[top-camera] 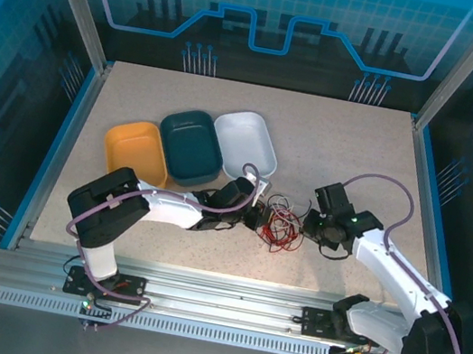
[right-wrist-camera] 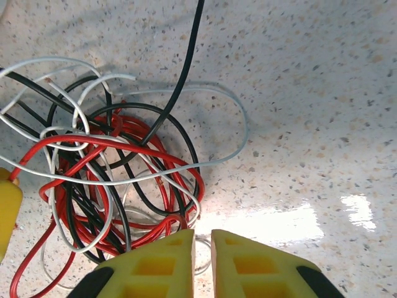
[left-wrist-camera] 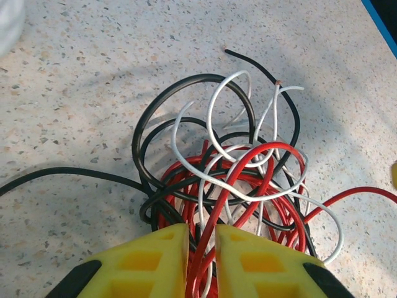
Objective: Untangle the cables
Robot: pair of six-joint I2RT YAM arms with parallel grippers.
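Cables [top-camera: 281, 223] – red, black, white knot – lie on table [top-camera: 360, 153], mid-width, toward near edge, between both grippers. Open surface beyond and to right; 3 bins [top-camera: 189, 146] crowd left-rear. Left gripper [left-wrist-camera: 201, 231] part open around red strand [left-wrist-camera: 201, 264]. Right gripper [right-wrist-camera: 203, 236] jaws nearly together at knot's rim – pinched strand possibly hidden beneath. Strand ends cut off in wrist views.

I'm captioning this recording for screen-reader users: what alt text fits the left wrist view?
The left pincer, yellow-fingered, is part open around the red cable at the edge of a knot where it coils with the black cable and white cable on a speckled table.
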